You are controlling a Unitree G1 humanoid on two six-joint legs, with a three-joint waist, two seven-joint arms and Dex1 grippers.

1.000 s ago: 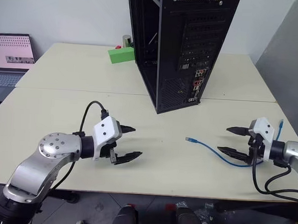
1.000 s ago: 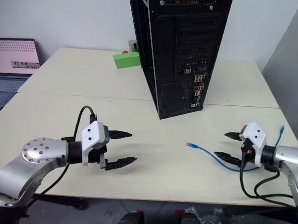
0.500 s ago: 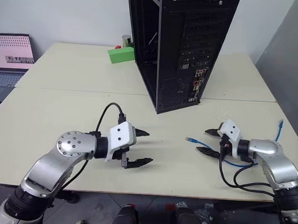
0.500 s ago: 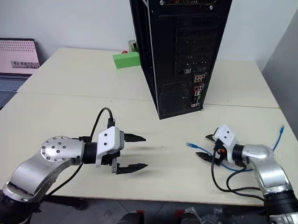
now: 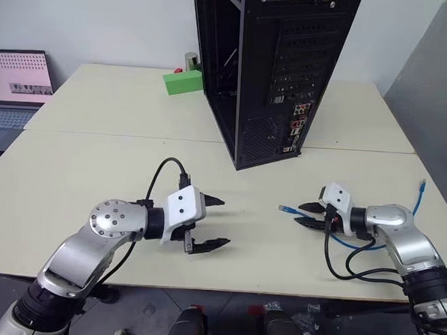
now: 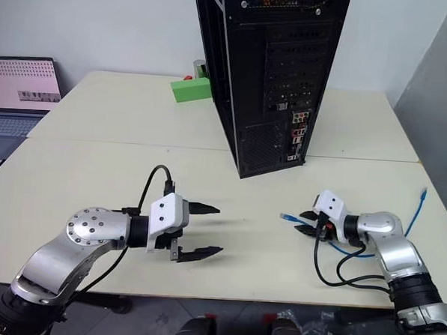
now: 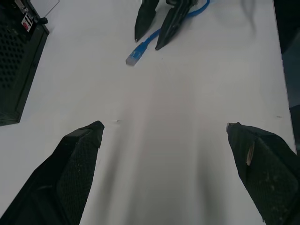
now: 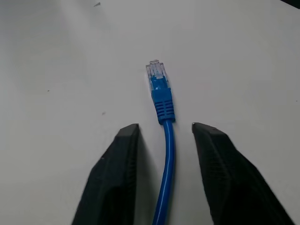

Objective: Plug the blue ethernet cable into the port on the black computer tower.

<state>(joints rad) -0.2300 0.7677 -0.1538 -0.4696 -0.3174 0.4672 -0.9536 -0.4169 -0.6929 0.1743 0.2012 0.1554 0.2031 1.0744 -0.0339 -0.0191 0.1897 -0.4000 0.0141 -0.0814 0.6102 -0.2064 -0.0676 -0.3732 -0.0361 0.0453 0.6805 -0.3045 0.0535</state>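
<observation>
R gripper (image 8: 164,129), two black fingers on a white-capped silver arm, sits low over the tabletop w/ its fingers astride the thin bright-blue ethernet cable (image 8: 166,159) just behind the plug. Gap between fingers is narrow but not closed; in the R wrist view the cord runs up the middle w/ a sliver of table showing on each side, so no clamp on it. The clear plug w/ its blue ribbed boot (image 8: 158,89) lies flat on the table just past the fingertips. Behind the gripper the cable loops back under the arm, and its far end (image 5: 421,184) sticks up near the table's R edge.

L gripper (image 5: 209,223), same black fingers on a white block, hovers well above the table w/ fingers spread wide and nothing between them. It is well apart from the cable, pointing toward it.

Surface: pale cream matte tabletop (image 5: 96,168), two tables butted together w/ a seam across. The tall black metal computer tower (image 5: 270,65) stands upright at centre back, rear panel w/ slot covers and vent grille facing the robot; its connector cluster (image 5: 296,130) is low on that panel, single port too small to pick out. Green block (image 5: 181,81) behind the tower's L side. Open grey laptop (image 5: 16,81) at far L edge. Plain white wall behind, grey panel at R.
</observation>
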